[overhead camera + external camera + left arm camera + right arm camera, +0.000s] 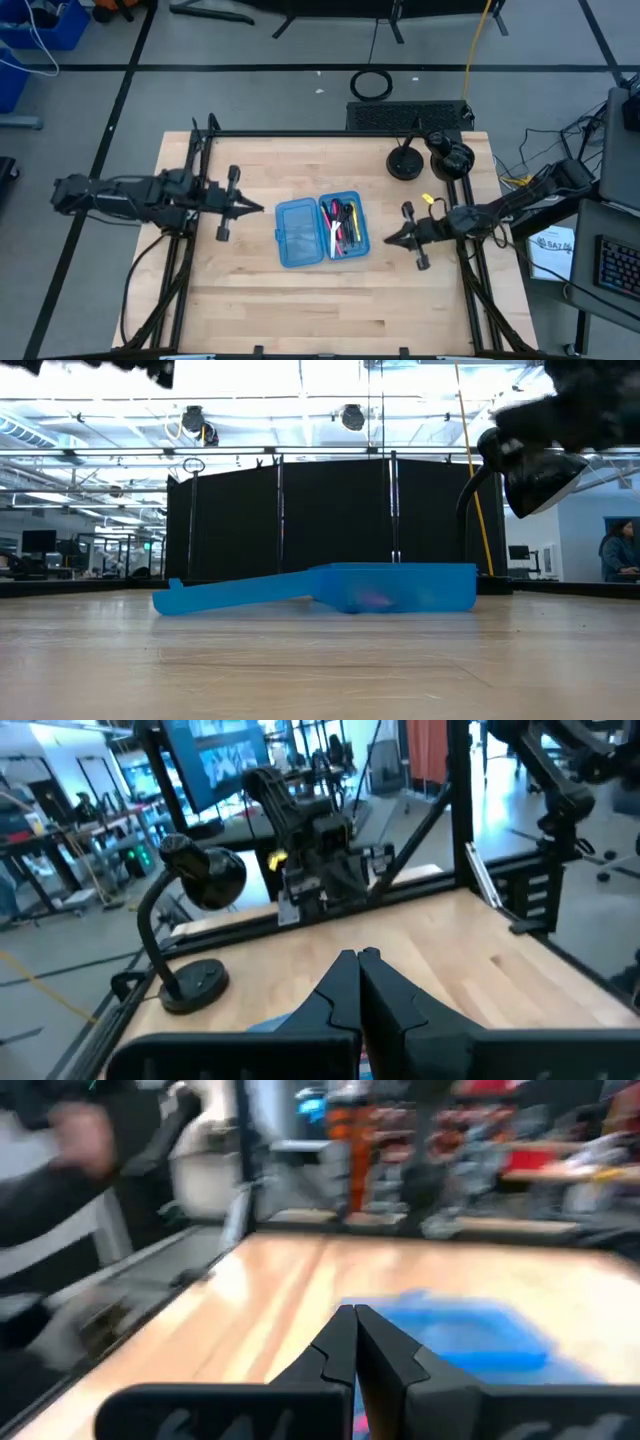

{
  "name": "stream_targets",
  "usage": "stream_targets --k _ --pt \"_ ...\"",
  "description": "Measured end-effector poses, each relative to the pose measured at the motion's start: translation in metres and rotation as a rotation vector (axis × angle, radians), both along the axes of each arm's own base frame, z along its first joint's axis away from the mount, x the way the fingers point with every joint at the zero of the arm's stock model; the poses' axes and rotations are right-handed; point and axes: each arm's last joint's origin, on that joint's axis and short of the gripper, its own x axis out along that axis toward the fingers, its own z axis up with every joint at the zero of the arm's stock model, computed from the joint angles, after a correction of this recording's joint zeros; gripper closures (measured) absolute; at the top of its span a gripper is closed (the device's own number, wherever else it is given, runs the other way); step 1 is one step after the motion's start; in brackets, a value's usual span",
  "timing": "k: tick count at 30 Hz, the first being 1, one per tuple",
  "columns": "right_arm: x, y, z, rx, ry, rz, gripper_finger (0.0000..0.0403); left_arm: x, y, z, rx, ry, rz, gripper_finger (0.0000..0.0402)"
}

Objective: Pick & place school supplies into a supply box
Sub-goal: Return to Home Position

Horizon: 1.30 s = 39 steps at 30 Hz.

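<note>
Supply box [298,236] open at desk [300,300] centre, school supplies [342,225] in its 3 o'clock half, left end effector [258,208] at 9 o'clock, pressed together, right end effector [388,240] at 3 o'clock, pressed together

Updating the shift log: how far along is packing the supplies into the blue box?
Looks nearly done: pens lie inside the open supply box, and no supplies show loose on the table. Nothing is in hand: left hand and right hand flank the box, shut and empty. Left: perhaps only returning home.
</note>
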Motion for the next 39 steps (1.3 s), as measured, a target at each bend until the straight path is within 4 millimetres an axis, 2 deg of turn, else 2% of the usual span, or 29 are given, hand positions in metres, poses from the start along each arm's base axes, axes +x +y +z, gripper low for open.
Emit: stream_targets --k 3,7,9,14,20,23,28,31,34,39 --pt "0.015 -0.002 0.016 -0.041 0.017 -0.094 0.0403 -0.011 -0.002 -0.028 0.006 -0.01 -0.019 0.0401" --pt "0.023 -0.006 0.01 -0.166 0.073 -0.117 0.0403 -0.025 -0.004 -0.051 0.039 -0.027 -0.035 0.0401" --pt "0.025 -0.01 0.011 -0.177 0.058 -0.142 0.0403 -0.034 -0.004 -0.059 0.055 -0.01 -0.04 0.04" --pt "0.023 -0.02 0.015 -0.155 0.054 -0.192 0.0403 -0.063 0.0 -0.057 0.094 -0.021 0.014 0.04" --pt "0.009 -0.026 0.025 -0.156 -0.003 -0.184 0.0403 -0.09 0.003 -0.045 0.093 -0.22 0.014 0.04" --pt "-0.003 -0.025 0.029 -0.149 -0.102 -0.112 0.0403 -0.09 0.004 -0.052 0.101 -0.237 0.044 0.0401" --pt "-0.02 -0.03 0.017 -0.108 -0.206 -0.103 0.0403 -0.081 0.008 -0.067 0.037 -0.198 0.141 0.04" --pt "-0.022 -0.034 0.021 -0.055 -0.25 -0.138 0.0403 -0.075 0.012 -0.08 -0.042 -0.196 0.184 0.04" --pt "-0.021 -0.038 0.019 -0.023 -0.217 -0.159 0.0403 -0.069 0.016 -0.095 -0.132 -0.2 0.218 0.0399" --pt "-0.021 -0.037 0.019 -0.014 -0.221 -0.085 0.0403 -0.062 0.018 -0.124 -0.192 -0.149 0.179 0.04"
